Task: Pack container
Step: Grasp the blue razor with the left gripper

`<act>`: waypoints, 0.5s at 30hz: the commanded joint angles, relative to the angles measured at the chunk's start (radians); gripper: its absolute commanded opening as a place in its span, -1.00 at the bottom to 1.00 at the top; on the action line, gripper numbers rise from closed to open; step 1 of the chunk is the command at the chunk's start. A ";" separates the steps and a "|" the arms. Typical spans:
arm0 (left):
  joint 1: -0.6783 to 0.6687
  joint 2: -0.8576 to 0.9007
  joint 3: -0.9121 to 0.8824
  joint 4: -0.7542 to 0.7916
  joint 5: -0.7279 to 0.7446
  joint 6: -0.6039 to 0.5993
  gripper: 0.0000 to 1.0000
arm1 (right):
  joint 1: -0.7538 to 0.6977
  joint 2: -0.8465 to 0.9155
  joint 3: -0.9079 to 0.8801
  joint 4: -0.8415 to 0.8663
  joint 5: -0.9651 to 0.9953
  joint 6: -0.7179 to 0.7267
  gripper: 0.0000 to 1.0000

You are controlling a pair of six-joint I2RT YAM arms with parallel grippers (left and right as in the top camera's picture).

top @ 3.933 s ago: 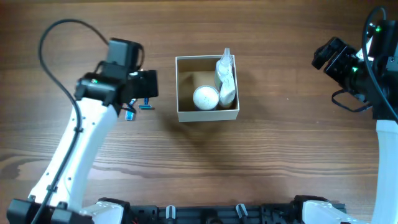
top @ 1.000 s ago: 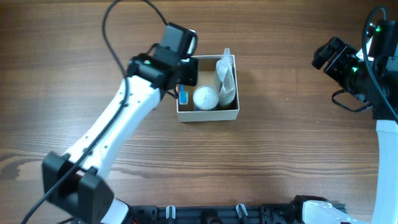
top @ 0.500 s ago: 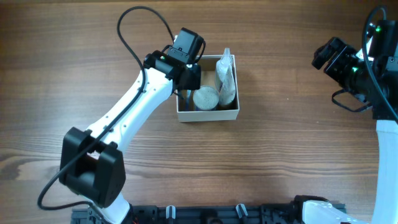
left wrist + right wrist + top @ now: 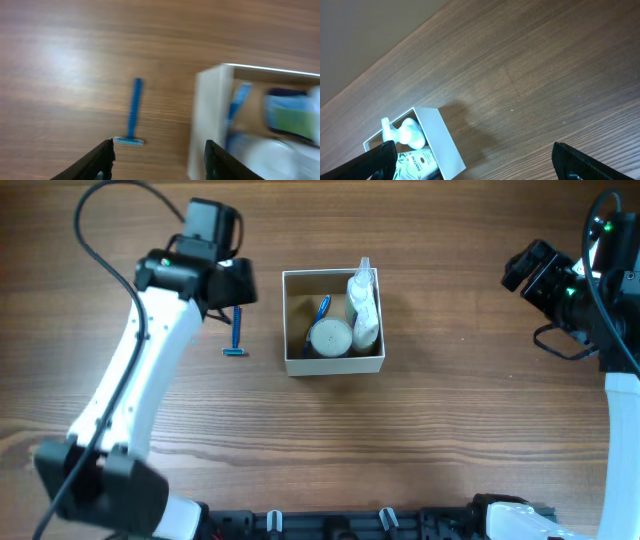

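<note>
The container [image 4: 296,366], a square white-walled box with a tan inside, sits mid-table. In it lie a blue razor [image 4: 322,310], a round white-lidded cup [image 4: 330,337] and a white bottle [image 4: 363,305]. A second blue razor [image 4: 237,335] lies on the table left of the box. My left gripper [image 4: 232,290] is open and empty, high above and behind that razor [image 4: 133,112]; the box wall [image 4: 207,125] is to its right in the left wrist view. My right gripper [image 4: 520,268] is open and empty, far right, away from the box [image 4: 437,145].
The bare wooden table top [image 4: 420,440] surrounds the box. The right wrist view shows a white bottle [image 4: 405,132] and a green-printed tube [image 4: 415,162] inside the box. The left arm [image 4: 130,400] stretches along the left side of the table.
My left gripper was over the box half a second ago with a blue razor; it has let go and drawn back left. That razor now lies in the box. The right arm has not moved.
</note>
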 commanded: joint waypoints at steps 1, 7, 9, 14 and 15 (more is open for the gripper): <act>0.061 0.150 -0.064 0.018 0.002 0.018 0.12 | -0.001 0.008 0.006 0.003 -0.013 0.010 0.99; 0.082 0.348 -0.070 0.083 0.074 0.140 0.04 | -0.001 0.008 0.006 0.003 -0.013 0.010 0.99; 0.082 0.394 -0.070 0.106 0.075 0.141 0.04 | -0.001 0.008 0.006 0.003 -0.013 0.011 1.00; 0.082 0.432 -0.070 0.139 0.075 0.142 0.03 | -0.001 0.008 0.006 0.003 -0.013 0.010 0.99; 0.082 0.439 -0.070 0.147 0.075 0.141 -0.04 | -0.001 0.008 0.006 0.003 -0.013 0.010 0.99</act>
